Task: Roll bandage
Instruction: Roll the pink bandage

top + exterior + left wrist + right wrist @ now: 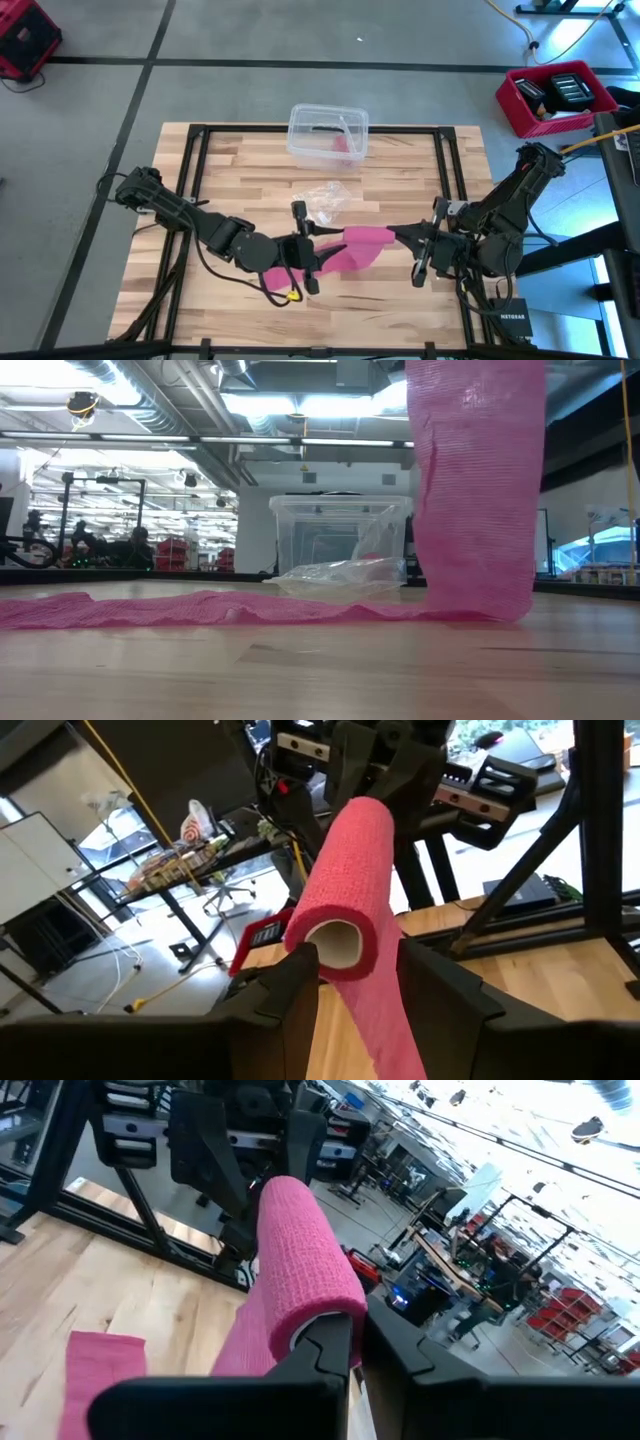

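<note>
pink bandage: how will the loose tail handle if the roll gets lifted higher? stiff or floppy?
Likely floppy: the bandage hangs as a limp sheet from above and lies wrinkled along the table. Probably light, since the thin weave looks see-through. The rolled part seems firmer; held at one end by the right gripper, it keeps its cylinder shape.

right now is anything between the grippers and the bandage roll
Nothing visible. The left gripper is part open at one end of the pink bandage roll and the right gripper pinches the other end; the clear wrapper lies apart.
</note>
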